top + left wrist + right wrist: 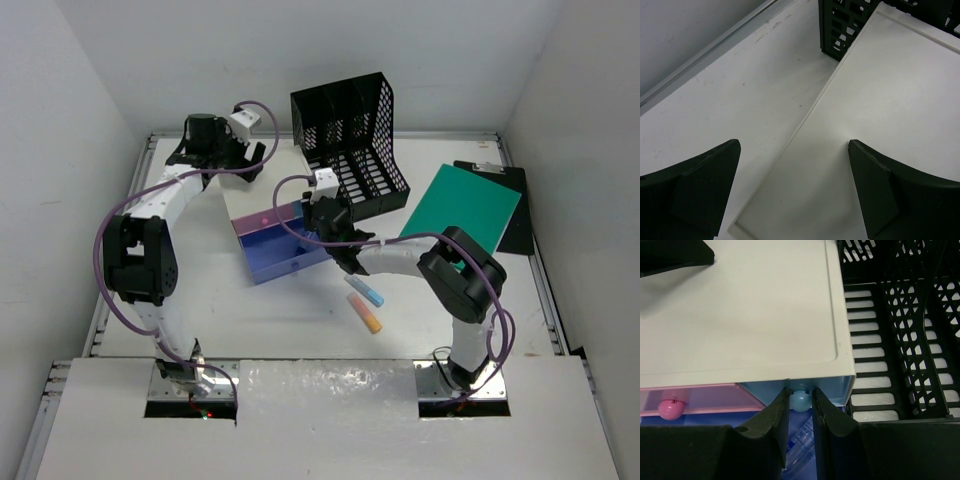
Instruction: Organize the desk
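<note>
The desk (250, 320) fills the middle of the top view, with the arm bases at its 6 o'clock edge. A box (268, 180) with a white top stands near the centre, a little toward 11 o'clock.

In the right wrist view the front of the box shows a pink drawer (705, 399) with a pink knob (670, 408). At 3 o'clock of it is a blue drawer (835, 389) with a pale blue knob (800, 401). The right gripper (800, 412) is pressed together on the blue knob, with one finger touching each side of it. Under the knob something clear lies in an open, darker blue drawer, but what it is cannot be told. What lies in the pink drawer cannot be told either.

The left gripper (795, 190) hangs over the 10 o'clock corner of the box. Its fingers are spread wide, one above the desk and one above the white top.

A black mesh rack (350, 130), divided in upright slots, stands just beside the box at its 1 o'clock. The white desk shows through its mesh floor.

At 3 o'clock of the box, well apart from it, a green board (460, 205) lies on a black clipboard (515, 225) and covers most of it.

Two pens lie on the bare desk at 5 o'clock of the box, just beside each other: a blue-tipped pen (365, 293) and an orange pen (369, 319).
</note>
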`<state>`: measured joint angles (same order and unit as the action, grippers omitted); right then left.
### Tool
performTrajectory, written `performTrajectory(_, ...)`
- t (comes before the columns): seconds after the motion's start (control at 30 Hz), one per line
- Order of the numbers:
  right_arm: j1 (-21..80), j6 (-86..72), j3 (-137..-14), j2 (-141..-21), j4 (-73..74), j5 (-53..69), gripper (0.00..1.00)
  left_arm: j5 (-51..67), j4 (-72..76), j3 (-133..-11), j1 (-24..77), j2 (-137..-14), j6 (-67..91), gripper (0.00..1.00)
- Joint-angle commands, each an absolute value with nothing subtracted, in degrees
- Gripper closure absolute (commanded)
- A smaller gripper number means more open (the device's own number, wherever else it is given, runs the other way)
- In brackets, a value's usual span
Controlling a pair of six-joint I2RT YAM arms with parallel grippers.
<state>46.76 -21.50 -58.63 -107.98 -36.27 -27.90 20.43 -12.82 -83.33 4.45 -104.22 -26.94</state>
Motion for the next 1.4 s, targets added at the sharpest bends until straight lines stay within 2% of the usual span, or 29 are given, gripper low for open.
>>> performTrajectory(0.0,47.63,-21.45,-62.93,-109.07,-36.30,-31.28,0.76,18.63,-20.39,-82.44,4.31,-107.84,-29.09,0.12)
performTrajectory(0.57,48.43,-20.74,-65.83,-111.71,-32.43,-34.63,0.67,19.42,-20.92,-82.97,4.31,-107.93,-29.36,0.12)
performTrajectory(0.8,48.69,-19.34,-64.69,-111.36,-35.07,-35.51,0.79,19.34,-21.09,-83.23,4.31,-107.93,-29.62,0.12)
performTrajectory(0.9,48.87,-18.55,-64.86,-111.27,-35.51,-35.86,0.91,19.34,-21.27,-83.23,4.31,-107.93,-29.62,0.12)
performTrajectory(0.93,48.95,-18.37,-64.86,-111.27,-35.68,-36.03,1.00,19.34,-21.18,-83.23,4.31,-107.93,-29.71,0.12)
performTrajectory(1.1,50.79,-15.13,-63.11,-110.13,-37.26,-37.70,1.00,19.07,-21.01,-83.32,4.31,-108.02,-29.53,0.12)
performTrajectory(1.37,56.77,-8.96,-53.20,-103.98,-42.53,-41.48,1.00,17.93,-20.30,-83.32,4.31,-108.63,-29.00,0.12)
